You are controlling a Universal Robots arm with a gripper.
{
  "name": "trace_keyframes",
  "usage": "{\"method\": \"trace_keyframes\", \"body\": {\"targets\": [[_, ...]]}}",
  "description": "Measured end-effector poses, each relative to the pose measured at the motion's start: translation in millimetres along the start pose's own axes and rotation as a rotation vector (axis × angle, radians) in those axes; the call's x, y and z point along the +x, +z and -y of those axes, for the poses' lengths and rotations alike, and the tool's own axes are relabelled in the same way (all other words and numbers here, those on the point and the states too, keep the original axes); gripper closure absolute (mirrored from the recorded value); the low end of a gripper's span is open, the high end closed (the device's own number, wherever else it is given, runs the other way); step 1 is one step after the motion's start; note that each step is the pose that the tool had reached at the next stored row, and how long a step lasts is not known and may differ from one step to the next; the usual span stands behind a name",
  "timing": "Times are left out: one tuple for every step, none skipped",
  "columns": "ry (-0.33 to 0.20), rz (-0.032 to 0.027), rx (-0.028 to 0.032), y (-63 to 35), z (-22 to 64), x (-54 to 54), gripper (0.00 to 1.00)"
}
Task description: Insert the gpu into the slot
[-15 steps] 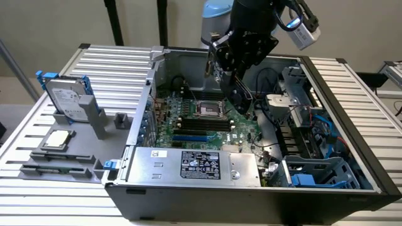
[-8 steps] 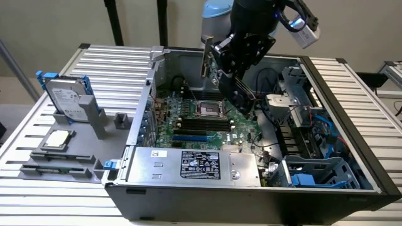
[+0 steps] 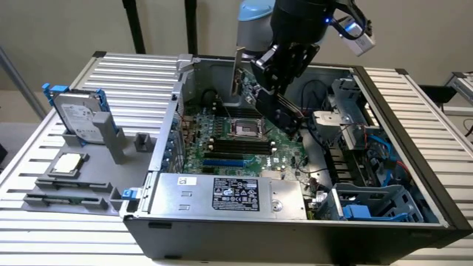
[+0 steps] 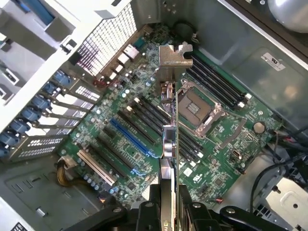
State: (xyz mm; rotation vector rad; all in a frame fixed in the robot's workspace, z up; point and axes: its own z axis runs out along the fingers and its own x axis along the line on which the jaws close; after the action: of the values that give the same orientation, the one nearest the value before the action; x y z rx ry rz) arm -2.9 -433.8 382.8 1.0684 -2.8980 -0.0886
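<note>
Reaching down into the open metal computer case, my fingers clamp the flat green rectangular gpu card edge-down above the green motherboard, clear of the bright-blue plastic slot.

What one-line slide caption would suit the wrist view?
The gripper holds the gpu edge-on over the green motherboard, not yet seated in the blue slot.

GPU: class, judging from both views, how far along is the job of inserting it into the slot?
Done: the hand grips the gpu, lifted off its rest. In hand: the gpu hangs edge-on above the motherboard, not touching it. Left: the blue slot is empty, so nothing is seated yet.
</note>
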Motion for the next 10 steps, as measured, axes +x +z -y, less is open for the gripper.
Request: {"method": "trace_keyframes", "body": {"targets": [[-0.017,-0.0003,0.0011,0.6,0.1,0.0,0.74],[-0.037,-0.0006,0.0024,1.4,0.1,-0.1,0.74],[-0.054,-0.0009,0.0035,2.1,0.2,-0.1,0.74],[-0.072,-0.0011,0.0047,2.8,0.2,-0.1,0.74],[-0.092,-0.0013,0.0060,3.5,0.3,-0.1,0.74],[-0.110,-0.0015,0.0071,4.2,0.3,-0.1,0.74],[-0.128,-0.0016,0.0083,5.0,0.4,-0.2,0.74],[-0.144,-0.0016,0.0094,5.6,0.4,-0.2,0.74],[-0.163,-0.0017,0.0105,6.2,0.5,-0.2,0.74],[-0.181,-0.0017,0.0114,6.9,0.5,-0.2,0.74]]}}
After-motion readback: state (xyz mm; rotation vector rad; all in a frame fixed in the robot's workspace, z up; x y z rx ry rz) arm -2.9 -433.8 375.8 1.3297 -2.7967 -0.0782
